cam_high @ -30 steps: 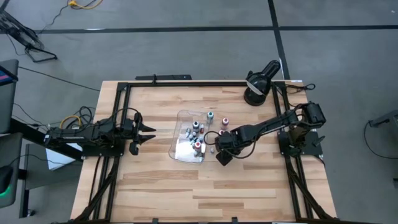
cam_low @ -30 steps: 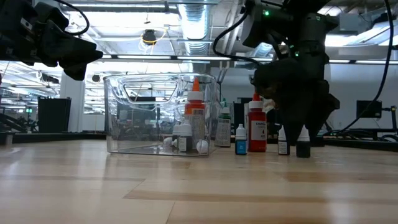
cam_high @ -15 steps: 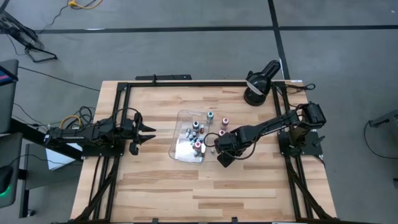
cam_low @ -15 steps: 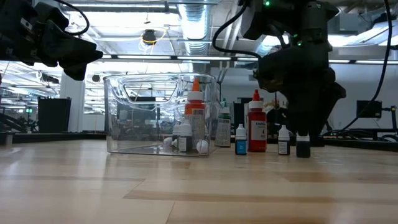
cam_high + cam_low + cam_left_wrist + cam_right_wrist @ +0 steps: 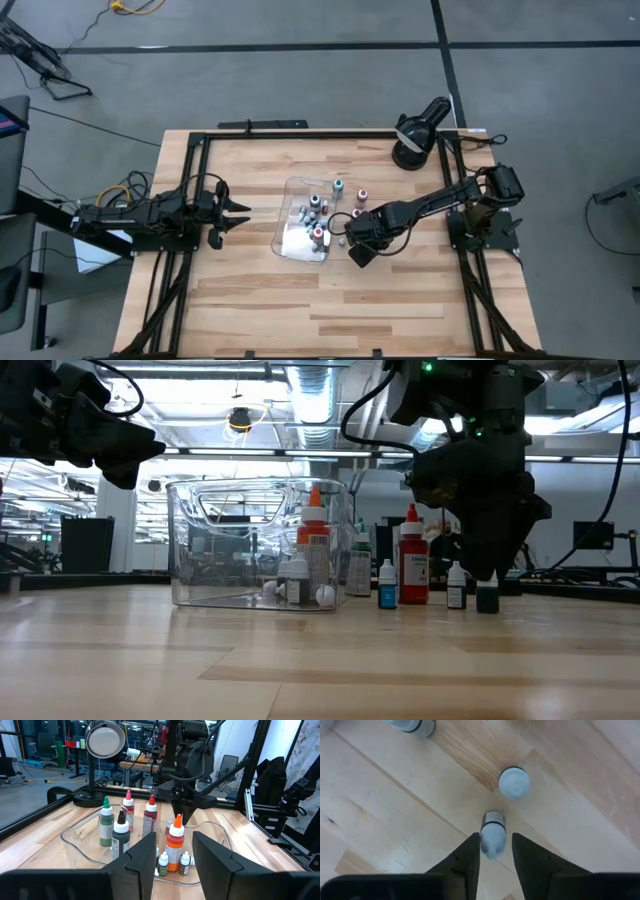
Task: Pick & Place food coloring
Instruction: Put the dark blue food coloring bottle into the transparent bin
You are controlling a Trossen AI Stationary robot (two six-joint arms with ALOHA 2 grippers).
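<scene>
Right pincer (image 5: 493,851) points straight down at the tabletop (image 5: 300,300), just beside the clear tray (image 5: 290,245) on the side away from the left arm. Its two dark fingers (image 5: 465,855) stand narrow, on either side of a tiny white-capped bottle (image 5: 493,834) of food coloring; the right wrist view does not settle whether they already touch it. In the low view that bottle shows as a small dark-bodied one (image 5: 487,595) under the pincer's tips. Just beside it stands a second tiny white-capped bottle (image 5: 514,782), free of the fingers.

Farther from the pincer, still outside the tray, a small blue bottle (image 5: 387,586) and a taller red one (image 5: 412,560) stand upright close together. Inside the tray an orange-capped bottle (image 5: 174,842) stands upright among a few tiny ones, and a green bottle (image 5: 105,820) and more red-capped ones stand near the tray's far wall.

Left pincer (image 5: 232,214) hangs above the tabletop well apart from the tray on its other side, its fingers partly open and holding nothing.

Beyond the tray, at the tabletop's far edge, sits a black round lamp (image 5: 418,132).
</scene>
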